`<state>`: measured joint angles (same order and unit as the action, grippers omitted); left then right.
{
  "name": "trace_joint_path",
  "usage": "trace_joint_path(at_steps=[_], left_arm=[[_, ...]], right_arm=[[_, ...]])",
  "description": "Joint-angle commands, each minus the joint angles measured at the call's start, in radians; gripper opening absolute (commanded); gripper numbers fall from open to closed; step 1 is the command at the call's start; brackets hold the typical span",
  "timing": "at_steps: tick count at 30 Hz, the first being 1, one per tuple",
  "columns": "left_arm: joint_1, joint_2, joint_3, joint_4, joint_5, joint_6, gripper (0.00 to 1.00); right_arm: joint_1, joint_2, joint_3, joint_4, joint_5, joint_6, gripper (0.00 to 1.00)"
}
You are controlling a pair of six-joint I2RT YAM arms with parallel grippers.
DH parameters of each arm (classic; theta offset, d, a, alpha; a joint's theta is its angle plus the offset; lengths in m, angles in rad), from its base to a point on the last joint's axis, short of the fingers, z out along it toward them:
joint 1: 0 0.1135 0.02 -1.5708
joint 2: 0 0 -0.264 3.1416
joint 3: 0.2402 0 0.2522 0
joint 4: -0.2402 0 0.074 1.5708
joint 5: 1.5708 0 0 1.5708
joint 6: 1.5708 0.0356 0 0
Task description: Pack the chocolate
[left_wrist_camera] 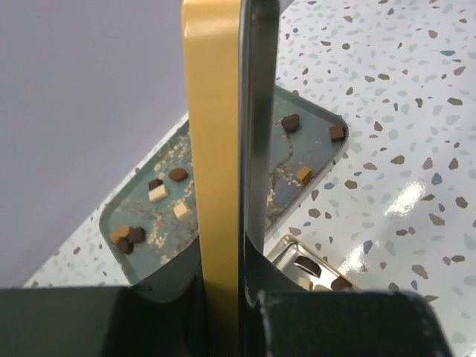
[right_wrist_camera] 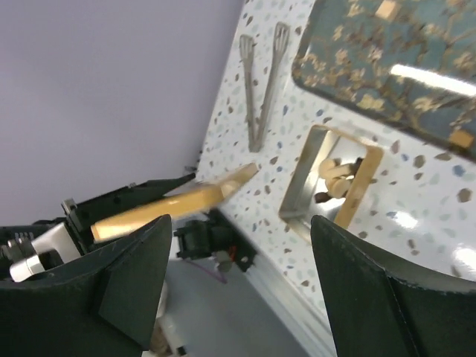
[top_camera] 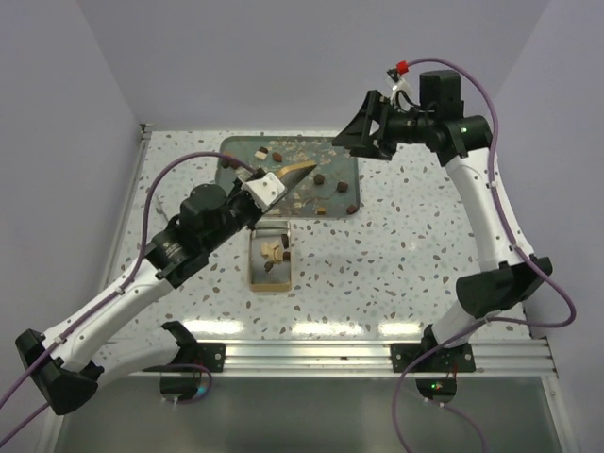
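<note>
On the speckled desk [top_camera: 425,264], some chocolate [top_camera: 275,251] is already laid in the gold tin [top_camera: 253,266] near the middle, more is left on the blue tray [top_camera: 345,157] by the far edge, the gold lid [top_camera: 298,171] is pinched by the left gripper [top_camera: 271,186], and the right gripper [top_camera: 351,143] is spread wide, empty.

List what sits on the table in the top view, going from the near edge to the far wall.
Aluminium rail → open gold tin holding chocolate pieces → patterned tray. Left out: the gold lid held in the left fingers, since it overlaps the tray.
</note>
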<state>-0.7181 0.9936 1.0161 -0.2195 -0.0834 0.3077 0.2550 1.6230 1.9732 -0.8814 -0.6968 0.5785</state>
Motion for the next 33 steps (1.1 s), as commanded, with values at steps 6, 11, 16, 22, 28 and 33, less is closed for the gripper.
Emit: trace_joint_path(at_steps=[6,11,16,22,28,33], left_arm=[[-0.296,-0.006,-0.028,0.143,-0.194,0.362,0.04],[-0.342,-0.013,-0.047,0.195,-0.254,0.482,0.04],[-0.383,-0.049,-0.102,0.307,-0.303,0.609,0.04],[-0.411,-0.066,-0.171,0.462,-0.315,0.722,0.02],[-0.412,-0.043,-0.192,0.542,-0.285,0.763,0.02],[-0.411,-0.020,-0.231,0.653,-0.276,0.800,0.02]], right_arm=[[-0.005,-0.055,-0.189,0.218,-0.302,0.303,0.78],[-0.013,-0.060,-0.153,0.084,-0.310,0.258,0.78],[-0.011,-0.063,-0.146,-0.180,-0.302,0.055,0.78],[-0.011,-0.103,-0.237,-0.180,-0.322,0.041,0.78],[-0.005,-0.114,-0.277,-0.143,-0.377,0.076,0.79],[0.018,-0.120,-0.292,-0.105,-0.398,0.116,0.79]])
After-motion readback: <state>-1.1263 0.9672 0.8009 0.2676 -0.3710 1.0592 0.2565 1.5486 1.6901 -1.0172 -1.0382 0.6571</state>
